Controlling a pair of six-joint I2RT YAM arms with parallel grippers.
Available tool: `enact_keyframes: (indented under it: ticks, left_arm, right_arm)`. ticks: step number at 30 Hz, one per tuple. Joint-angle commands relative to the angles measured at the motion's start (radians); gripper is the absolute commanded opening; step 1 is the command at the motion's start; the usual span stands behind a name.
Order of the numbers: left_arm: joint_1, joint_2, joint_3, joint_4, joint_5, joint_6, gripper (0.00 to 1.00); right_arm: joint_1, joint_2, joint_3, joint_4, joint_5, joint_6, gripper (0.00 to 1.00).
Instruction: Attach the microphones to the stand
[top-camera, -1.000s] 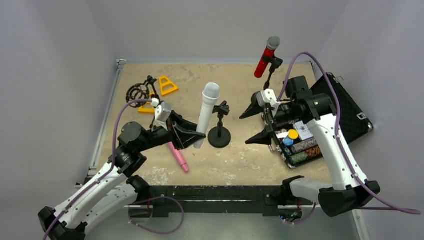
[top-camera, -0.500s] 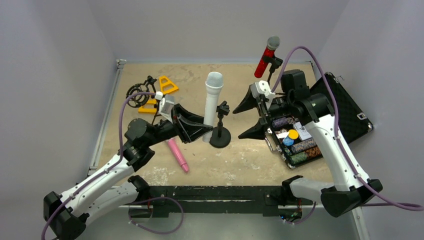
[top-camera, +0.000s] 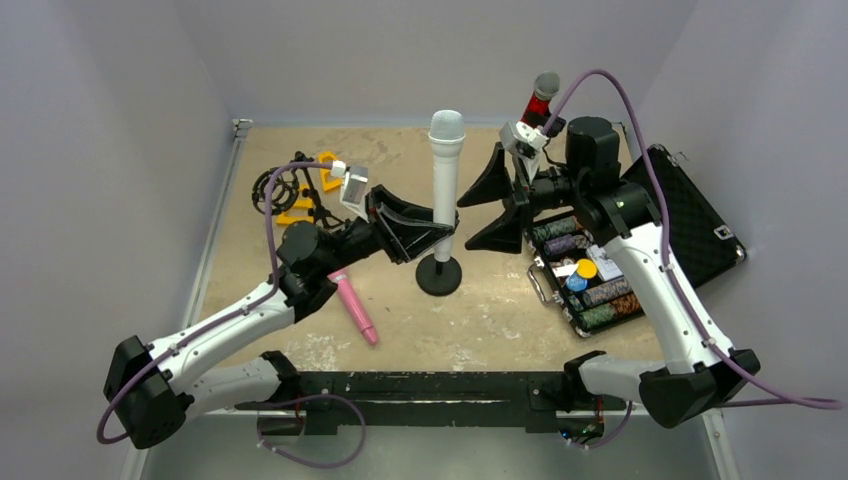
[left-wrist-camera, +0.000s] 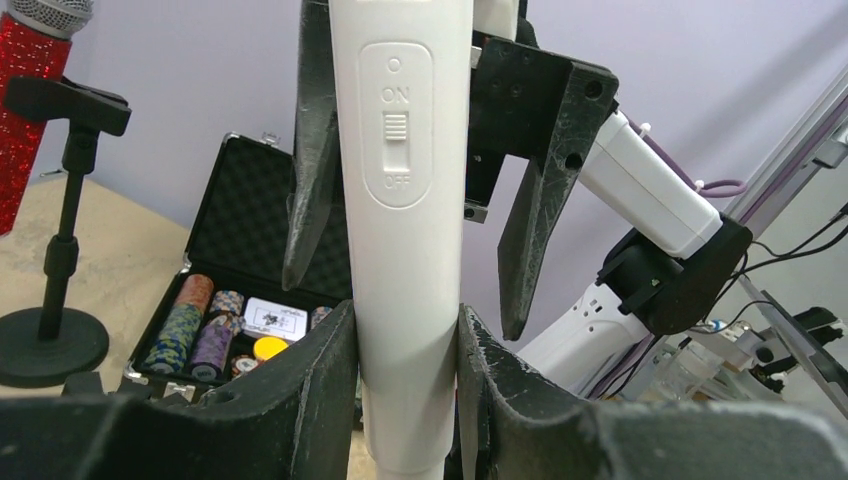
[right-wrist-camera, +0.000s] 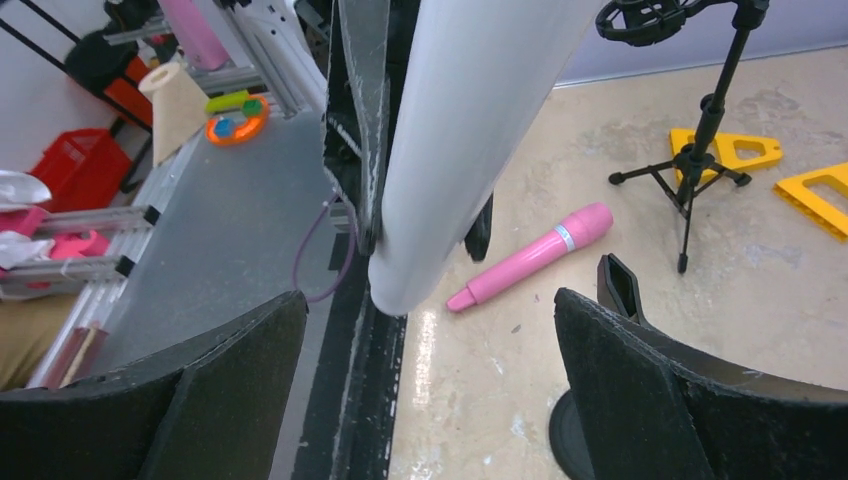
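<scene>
Just ahead of right hand's (top-camera: 466, 225) spread fingers (top-camera: 488, 182), white microphone (top-camera: 445, 185); chip case (top-camera: 600, 300) nearby.

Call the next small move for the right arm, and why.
Probably advance and close the right gripper on the white microphone: its open jaws are just short of the body, while the left gripper clamps it upright by the handle. A second grip would likely steady it.

The white microphone (left-wrist-camera: 405, 250) has a switch (left-wrist-camera: 397, 125) marked ON and OFF; a card (left-wrist-camera: 274, 318) seems printed, illegibly.

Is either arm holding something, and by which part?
The left gripper clamps the white microphone by its lower handle, below the switch. The right gripper is open, holding nothing.
</scene>
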Motion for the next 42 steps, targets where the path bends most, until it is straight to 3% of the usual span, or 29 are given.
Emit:
enact_keyframes:
  ticks: [1, 7, 13, 16, 20, 23, 26, 29, 31, 37, 42]
  left_arm:
    - [-0.031, 0.054, 0.064, 0.121, -0.03, -0.012, 0.0]
    - [-0.067, 0.108, 0.078, 0.124, -0.031, -0.004, 0.0]
    - [-0.088, 0.118, 0.084, 0.115, -0.042, 0.01, 0.0]
    - [-0.094, 0.12, 0.086, 0.111, -0.042, 0.014, 0.0]
    - [-0.097, 0.118, 0.085, 0.111, -0.041, 0.013, 0.0]
    - [-0.098, 0.116, 0.082, 0.104, -0.037, 0.004, 0.0]
    - [-0.097, 0.09, 0.06, 0.086, -0.05, -0.014, 0.21]
    - [-0.09, 0.015, 0.008, 0.045, -0.068, -0.021, 0.64]
    - [-0.073, -0.046, -0.031, 0.005, -0.071, -0.02, 0.77]
    - [-0.045, -0.179, 0.021, -0.257, -0.052, 0.047, 0.87]
    - [-0.044, -0.105, 0.18, -0.38, -0.034, 0.131, 0.88]
  right_arm:
    - [0.004, 0.017, 0.011, 0.164, -0.051, 0.22, 0.99]
    - [0.004, 0.035, 0.023, 0.271, -0.088, 0.378, 0.98]
    - [0.004, 0.019, -0.065, 0.413, -0.105, 0.501, 0.83]
    - [0.004, 0.011, -0.085, 0.45, -0.11, 0.528, 0.65]
    - [0.004, 0.01, -0.101, 0.478, -0.114, 0.546, 0.25]
    - [0.004, 0.01, -0.105, 0.497, -0.128, 0.555, 0.05]
    - [0.003, 0.005, -0.104, 0.493, -0.14, 0.538, 0.0]
    - [0.001, -0.004, -0.089, 0.396, -0.13, 0.412, 0.0]
    - [0.001, -0.013, -0.081, 0.316, -0.114, 0.319, 0.0]
    - [0.008, -0.03, -0.101, 0.186, -0.083, 0.124, 0.0]
    - [0.047, -0.025, -0.109, 0.088, -0.051, -0.003, 0.0]
